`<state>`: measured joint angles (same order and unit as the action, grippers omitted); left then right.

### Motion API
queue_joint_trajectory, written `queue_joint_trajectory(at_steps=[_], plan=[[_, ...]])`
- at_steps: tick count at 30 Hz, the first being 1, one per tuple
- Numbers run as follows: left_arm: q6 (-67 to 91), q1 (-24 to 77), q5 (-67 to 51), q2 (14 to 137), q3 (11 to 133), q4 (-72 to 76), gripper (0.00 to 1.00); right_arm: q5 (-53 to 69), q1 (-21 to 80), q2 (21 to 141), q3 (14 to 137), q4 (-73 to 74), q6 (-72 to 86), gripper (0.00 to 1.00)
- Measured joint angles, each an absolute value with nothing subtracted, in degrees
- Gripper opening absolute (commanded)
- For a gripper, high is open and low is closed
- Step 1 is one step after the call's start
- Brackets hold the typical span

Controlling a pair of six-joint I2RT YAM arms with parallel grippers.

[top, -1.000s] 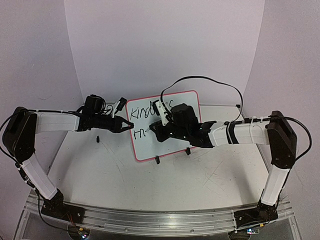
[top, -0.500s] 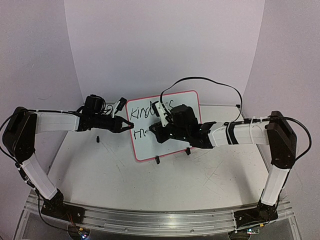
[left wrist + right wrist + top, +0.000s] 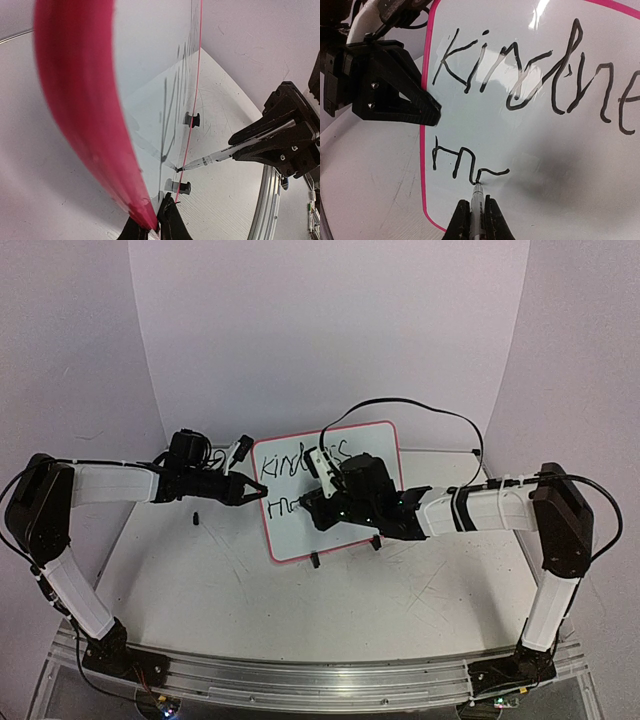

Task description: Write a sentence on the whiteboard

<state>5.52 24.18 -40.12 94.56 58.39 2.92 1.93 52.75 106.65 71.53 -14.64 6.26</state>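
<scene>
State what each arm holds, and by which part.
The left gripper clamps the whiteboard by its left edge; the right gripper holds a marker by its barrel.

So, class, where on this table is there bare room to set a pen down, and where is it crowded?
Bare: the table between the clip feet of the whiteboard and the front rail. Crowded: the board's left edge, where the left gripper clamps the rim and the right gripper writes with the marker.
</scene>
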Motion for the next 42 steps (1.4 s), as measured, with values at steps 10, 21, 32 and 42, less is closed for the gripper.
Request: queue_joint_trajectory(at_steps=[10, 21, 32, 42], plan=[[5.5, 24.2, -40.1, 94.6, 58.4, 2.9, 0.0, -0.7, 52.4, 105.5, 71.4, -13.8, 6.0, 0.0], [5.5, 24.2, -40.1, 94.6, 58.5, 2.9, 0.0, -0.8, 52.0, 105.3, 71.4, -13.9, 5.8, 0.0], [5.5, 24.2, -40.0, 94.6, 58.6, 2.8, 0.0, -0.8, 51.7, 105.3, 72.0, -13.8, 5.4, 0.0], [5.5, 24.2, -39.8, 94.6, 58.8, 2.5, 0.0, -0.8, 51.3, 105.2, 72.6, -13.6, 5.3, 0.0]])
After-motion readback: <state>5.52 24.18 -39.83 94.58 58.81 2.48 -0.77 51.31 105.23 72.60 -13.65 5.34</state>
